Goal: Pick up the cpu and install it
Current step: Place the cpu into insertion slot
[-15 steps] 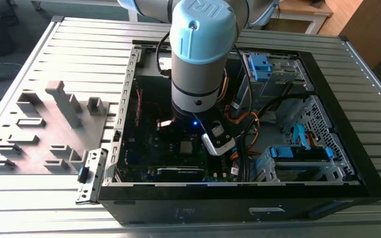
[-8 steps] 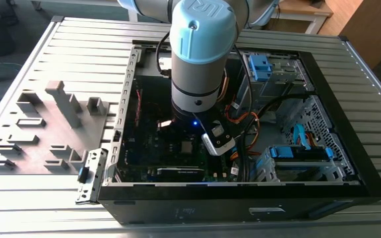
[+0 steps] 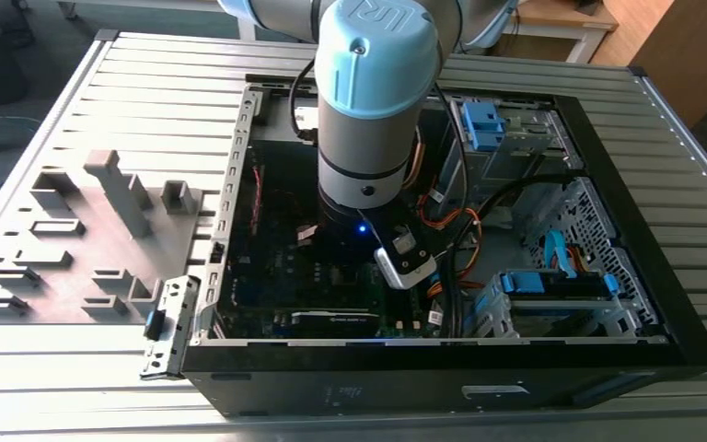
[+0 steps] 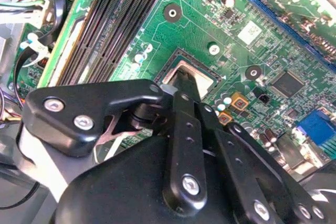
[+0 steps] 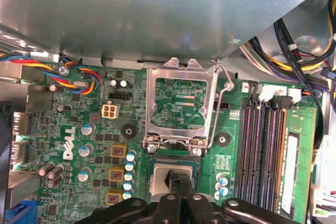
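The cpu (image 5: 159, 178), a pale silvery square, lies flat in the motherboard socket (image 5: 173, 160), and the second wrist view has the cpu (image 4: 206, 81) in its dark frame too. My gripper (image 5: 179, 183) is directly over the chip with its two black fingers drawn together, tips at the chip's top face. In the second wrist view the gripper (image 4: 184, 81) reaches the chip's middle. Whether the tips touch the metal I cannot tell. The socket's metal load plate (image 5: 181, 72) stands swung open beyond the chip.
The arm (image 3: 372, 110) reaches down into the open black computer case (image 3: 648, 276). Memory slots (image 5: 262, 145) run beside the socket, and the wire lever (image 5: 227, 83) is raised. Cable bundles (image 5: 79, 74) and drive cages (image 3: 556, 290) crowd the case. A grey fixture tray (image 3: 84, 239) lies on the exterior view's left.
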Tool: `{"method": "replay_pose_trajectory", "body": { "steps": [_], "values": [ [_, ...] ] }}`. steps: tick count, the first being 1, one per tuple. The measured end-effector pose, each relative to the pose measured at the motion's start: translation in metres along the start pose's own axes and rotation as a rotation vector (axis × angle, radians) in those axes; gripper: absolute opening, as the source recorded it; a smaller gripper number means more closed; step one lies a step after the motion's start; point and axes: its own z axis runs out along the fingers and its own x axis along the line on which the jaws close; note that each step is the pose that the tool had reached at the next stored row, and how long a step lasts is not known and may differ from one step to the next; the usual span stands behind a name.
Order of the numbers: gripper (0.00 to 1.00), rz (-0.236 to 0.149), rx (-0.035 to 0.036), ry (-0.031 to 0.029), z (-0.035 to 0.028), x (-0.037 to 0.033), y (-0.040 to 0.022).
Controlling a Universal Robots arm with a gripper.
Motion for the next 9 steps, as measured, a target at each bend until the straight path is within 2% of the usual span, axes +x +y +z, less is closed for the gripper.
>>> {"method": "replay_pose_trajectory", "body": {
  "steps": [9],
  "values": [
    [0.11, 0.011, -0.0016, -0.0006, -0.0018, 0.0000, 0.0000]
  ]
}}
